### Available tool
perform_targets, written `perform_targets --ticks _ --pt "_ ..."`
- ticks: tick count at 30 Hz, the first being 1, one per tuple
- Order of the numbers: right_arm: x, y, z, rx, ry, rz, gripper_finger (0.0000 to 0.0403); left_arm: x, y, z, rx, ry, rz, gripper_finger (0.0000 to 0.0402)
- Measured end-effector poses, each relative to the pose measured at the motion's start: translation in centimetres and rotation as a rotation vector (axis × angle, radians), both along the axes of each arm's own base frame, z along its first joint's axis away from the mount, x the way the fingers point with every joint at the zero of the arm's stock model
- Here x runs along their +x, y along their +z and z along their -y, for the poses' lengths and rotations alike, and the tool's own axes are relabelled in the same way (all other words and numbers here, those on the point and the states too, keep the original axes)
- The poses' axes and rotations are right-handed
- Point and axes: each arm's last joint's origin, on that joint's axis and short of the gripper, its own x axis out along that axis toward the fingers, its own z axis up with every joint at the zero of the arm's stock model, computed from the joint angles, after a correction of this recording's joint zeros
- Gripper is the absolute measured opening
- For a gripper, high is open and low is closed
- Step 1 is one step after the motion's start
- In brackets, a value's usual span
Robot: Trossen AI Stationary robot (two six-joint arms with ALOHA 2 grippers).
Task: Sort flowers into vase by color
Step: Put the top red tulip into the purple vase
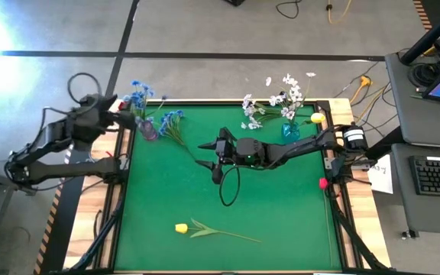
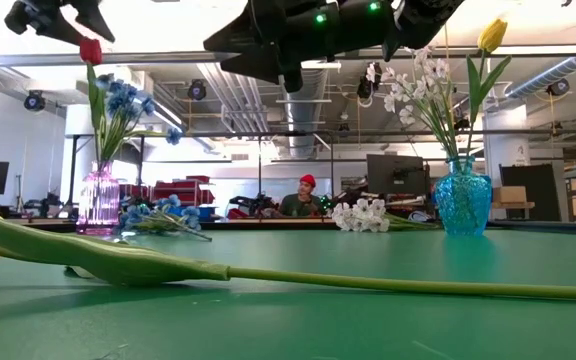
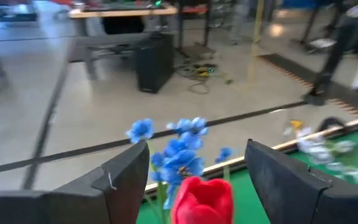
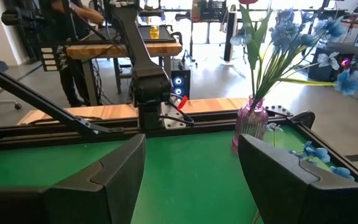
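A: So where was the left tool [image 3: 194, 171]?
B: Over the pink vase [image 1: 148, 130] at the counter's [image 1: 281, 206] far-left corner. Fingers apart, red tulip [image 3: 204, 198] between them; contact unclear. Blue flowers [image 2: 123, 100] stood in that vase.
A: Right tool [image 4: 191, 168]?
B: Mid-counter, fingers spread, holding nothing.
A: Other flowers?
B: White sprays [image 1: 285, 95] plus a yellow tulip [image 2: 492, 36] in the blue vase [image 2: 462, 200]. Another yellow tulip [image 1: 182, 228] lay flat near the front edge. Loose blue sprig [image 1: 173, 121] just beside the pink vase.
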Motion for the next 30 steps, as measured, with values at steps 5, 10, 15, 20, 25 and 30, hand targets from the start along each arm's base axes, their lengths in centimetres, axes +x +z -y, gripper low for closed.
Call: perform_targets --ticks 5,10,15,20,25,30 --pt "0.0 0.0 0.0 -0.009 0.001 -0.001 0.0249 -1.6 1.3 0.5 0.034 -0.016 0.057 0.0254" --pt "0.0 0.0 0.0 -0.014 0.001 -0.002 0.0249 -1.5 1.7 0.5 0.061 -0.014 0.094 0.0254" --pt "0.0 0.0 0.0 -0.01 0.001 -0.001 0.0249 -0.3 1.1 0.0 0.064 0.035 0.027 0.0247" --pt "0.0 0.0 0.0 -0.009 0.001 -0.001 0.0249 1.4 -0.7 -0.6 0.049 0.095 -0.065 0.0239" --pt "0.0 0.0 0.0 0.001 0.0 -0.002 0.0249 1.9 -1.8 -0.8 0.018 0.134 -0.101 0.0237" --pt "0.0 -0.2 0.0 0.001 0.0 -0.019 0.0249 1.7 -3.0 -0.8 -0.035 0.187 -0.149 0.0237"
